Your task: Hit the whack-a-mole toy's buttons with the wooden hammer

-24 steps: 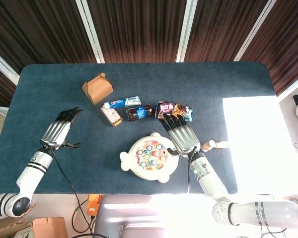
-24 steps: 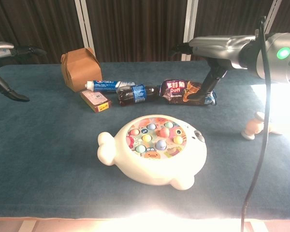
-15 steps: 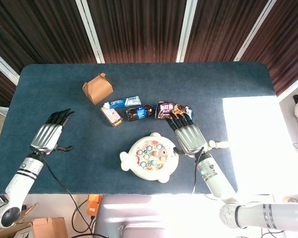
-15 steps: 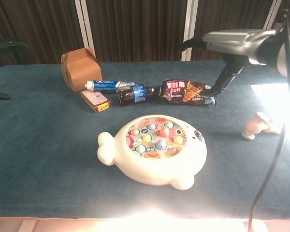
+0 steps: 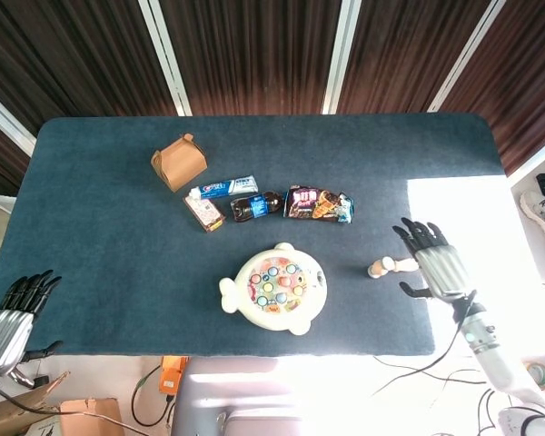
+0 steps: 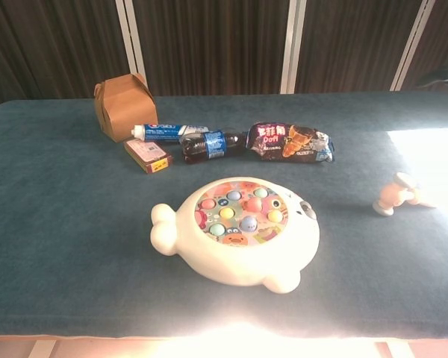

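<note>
Wooden hammer (image 5: pixel 389 266) lying flat on the tabletop (image 5: pixel 118 245), just right of the whack-a-mole toy (image 5: pixel 274 288), half washed out by sun glare. Right robot hand (image 5: pixel 433 265) hovering beside it, spread wide, holding nothing; left robot hand (image 5: pixel 4 312) moving back over the front left corner, also spread and empty. Probably worth wrapping the handle low and firmly before swinging.

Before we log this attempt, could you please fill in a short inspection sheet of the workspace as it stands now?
Surface: blue table, sunlit patch at right.
Job's things: whack-a-mole toy near front centre; wooden hammer lying right of it, unheld.
Clutter: brown box, toothpaste, small red box, bottle, snack bag.
Hands: left hand open at front left corner; right hand open beside hammer.
Cables: dark cable below table edge.
Surroundings: dark slatted wall.
</note>
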You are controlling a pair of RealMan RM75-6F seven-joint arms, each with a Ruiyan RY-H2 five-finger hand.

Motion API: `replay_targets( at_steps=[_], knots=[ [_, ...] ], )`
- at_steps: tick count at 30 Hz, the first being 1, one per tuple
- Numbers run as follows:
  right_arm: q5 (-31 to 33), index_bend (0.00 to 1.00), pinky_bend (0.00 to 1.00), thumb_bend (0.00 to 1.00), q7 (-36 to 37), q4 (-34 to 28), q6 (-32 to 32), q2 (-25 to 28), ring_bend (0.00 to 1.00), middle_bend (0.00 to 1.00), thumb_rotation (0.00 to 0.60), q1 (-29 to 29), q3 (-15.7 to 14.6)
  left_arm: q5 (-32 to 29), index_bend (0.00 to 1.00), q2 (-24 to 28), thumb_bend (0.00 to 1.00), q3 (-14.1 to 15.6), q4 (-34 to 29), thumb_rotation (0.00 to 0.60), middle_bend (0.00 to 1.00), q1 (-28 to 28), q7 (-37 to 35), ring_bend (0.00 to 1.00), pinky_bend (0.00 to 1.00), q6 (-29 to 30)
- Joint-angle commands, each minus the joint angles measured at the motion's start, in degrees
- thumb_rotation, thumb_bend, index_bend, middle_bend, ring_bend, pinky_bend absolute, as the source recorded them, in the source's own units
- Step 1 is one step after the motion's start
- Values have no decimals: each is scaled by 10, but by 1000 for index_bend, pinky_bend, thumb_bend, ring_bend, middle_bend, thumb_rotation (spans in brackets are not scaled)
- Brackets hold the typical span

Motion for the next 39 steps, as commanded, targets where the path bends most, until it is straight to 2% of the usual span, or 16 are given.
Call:
replay_targets(
  at_steps=[1,4,8,14,22,30,39],
  knots=[
    [-38,0,0,180,62,106,-21,-20,0,0,600,-29,-25,36,0,-44,97,17,77,600,0,37,-44,0,70,44],
    [-29,23,0,179,89,168,-53,-55,0,0,600,-20,-16,45,0,-65,97,16,112,600,0,46,-52,0,70,58],
    [-27,78,0,180,112,243,-91,-108,0,0,600,-3,-3,40,0,-79,98,14,136,600,0,50,-57,0,70,47],
    [-51,191,0,182,135,307,-100,-158,0,32,600,7,4,27,0,-101,99,4,170,600,0,54,-56,0,70,34],
    [-78,371,0,312,156,352,-96,-191,0,180,600,10,7,21,0,-110,100,-1,191,600,0,55,-68,0,70,22],
    [-85,402,15,318,175,401,-107,-232,21,195,600,17,13,20,0,-112,102,-6,196,600,0,58,-67,0,70,19],
    [-89,462,15,324,182,429,-116,-255,52,214,600,20,14,16,0,-110,104,-8,197,600,0,60,-65,0,70,12]
  ],
)
